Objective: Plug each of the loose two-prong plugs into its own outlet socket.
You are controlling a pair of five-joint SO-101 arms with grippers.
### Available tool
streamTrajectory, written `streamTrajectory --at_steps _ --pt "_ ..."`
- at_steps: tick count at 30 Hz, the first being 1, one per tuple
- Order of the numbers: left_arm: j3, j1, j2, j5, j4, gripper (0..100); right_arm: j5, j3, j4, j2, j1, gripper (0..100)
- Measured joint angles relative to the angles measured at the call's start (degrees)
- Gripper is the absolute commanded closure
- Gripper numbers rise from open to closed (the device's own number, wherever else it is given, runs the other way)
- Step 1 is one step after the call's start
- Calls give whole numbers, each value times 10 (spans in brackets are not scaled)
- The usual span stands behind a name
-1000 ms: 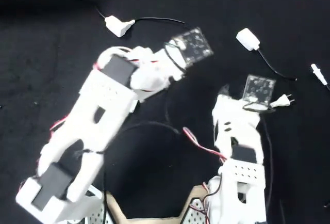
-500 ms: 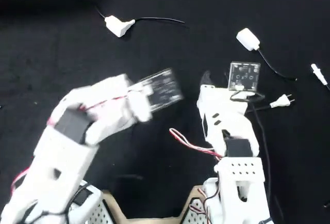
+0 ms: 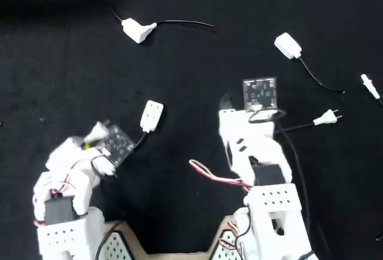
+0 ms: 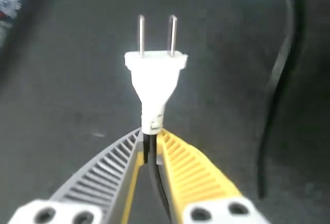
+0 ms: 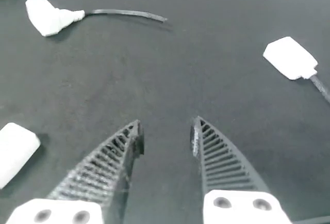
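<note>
Two units: left end effector (image 4: 149, 136) pinches plug (image 4: 154, 77) at cord end; right end effector (image 5: 166, 131) parted.

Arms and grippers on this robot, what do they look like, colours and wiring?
Both arms are white plastic with black motor blocks: the left arm, the right arm. Red and white wires loop beside the right arm. The left gripper has one grey ribbed finger and one yellow; the right gripper has two dark ribbed fingers.
</note>
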Motion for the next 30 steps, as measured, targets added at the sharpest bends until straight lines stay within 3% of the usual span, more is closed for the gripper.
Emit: streamTrajectory --at_steps 3,8,13,23,30 --pt "60 24 -8 4 0 971 0 2 5 0 -5 842" --pt "61 62 -12 87 -1 954 0 8 5 0 -8 842" --pt "61 78 -12 123 1 720 0 13 5 0 -8 842" --pt "-13 69 2 155 70 711 0 13 5 0 -8 843" --pt "-100 76 205 155 -34 712 0 13 5 0 -8 843"
